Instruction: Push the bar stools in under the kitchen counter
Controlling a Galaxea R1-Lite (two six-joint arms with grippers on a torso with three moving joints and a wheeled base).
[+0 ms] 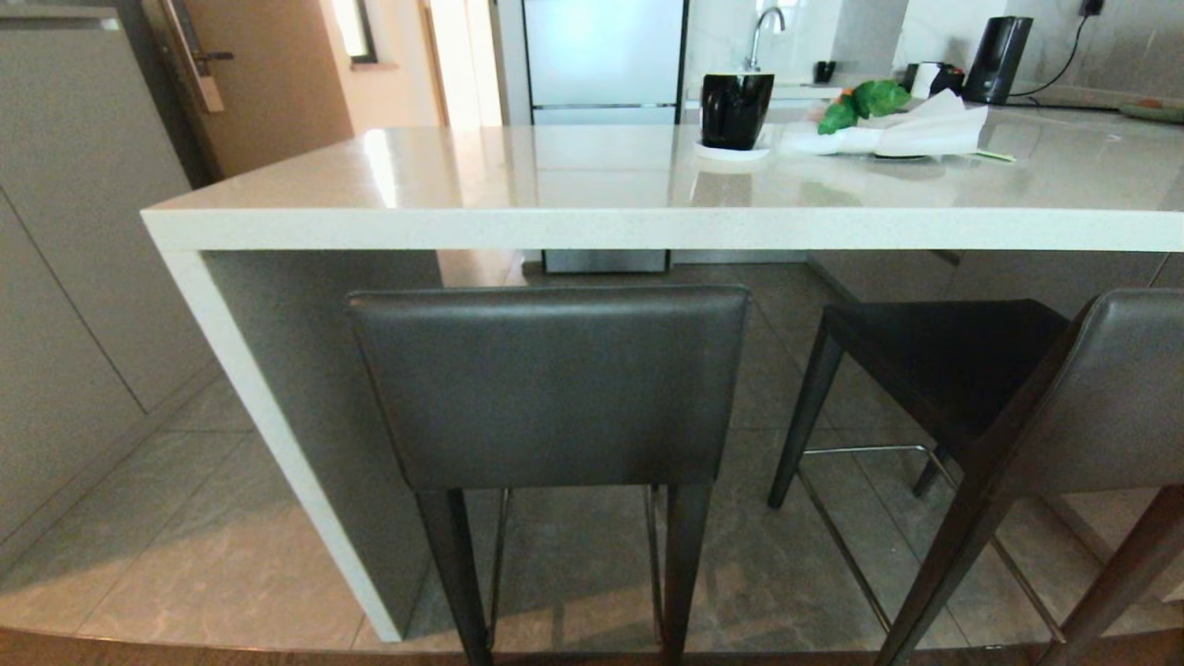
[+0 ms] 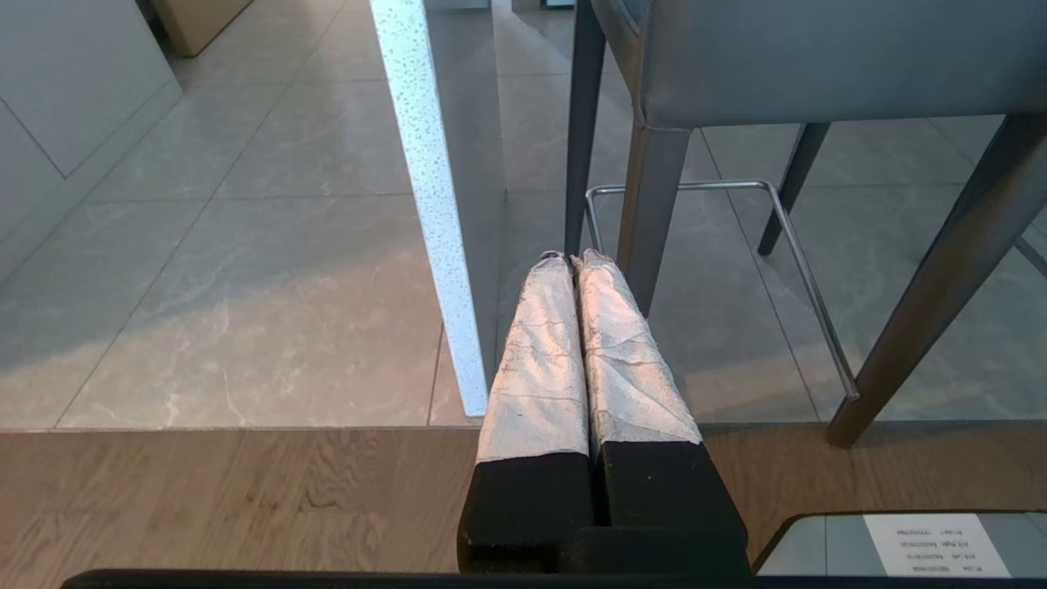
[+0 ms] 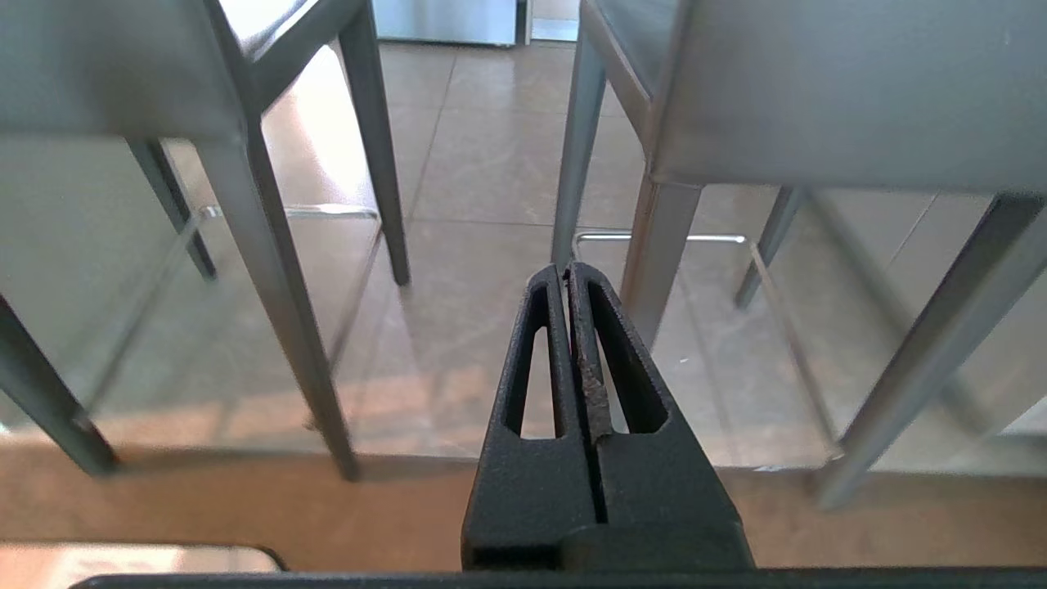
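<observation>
Two bar stools stand in front of the kitchen counter [image 1: 592,227], a white speckled top on a white slab leg [image 2: 425,204]. The left stool's grey backrest [image 1: 550,384] faces me squarely just below the counter edge. The right stool [image 1: 1091,398] is turned at an angle, with its dark seat [image 1: 943,356] partly under the top. Neither gripper shows in the head view. Low over the floor, my left gripper [image 2: 572,260] is shut and empty, short of the left stool's leg [image 2: 650,213]. My right gripper [image 3: 567,274] is also shut and empty, before the right stool [image 3: 851,90].
On the countertop stand a black mug [image 1: 735,109] and a white cloth with green leaves [image 1: 888,129]; a kettle [image 1: 997,57] is behind. Grey cabinets [image 1: 65,277] line the left side. Tiled floor meets a wooden strip [image 2: 245,499] near me.
</observation>
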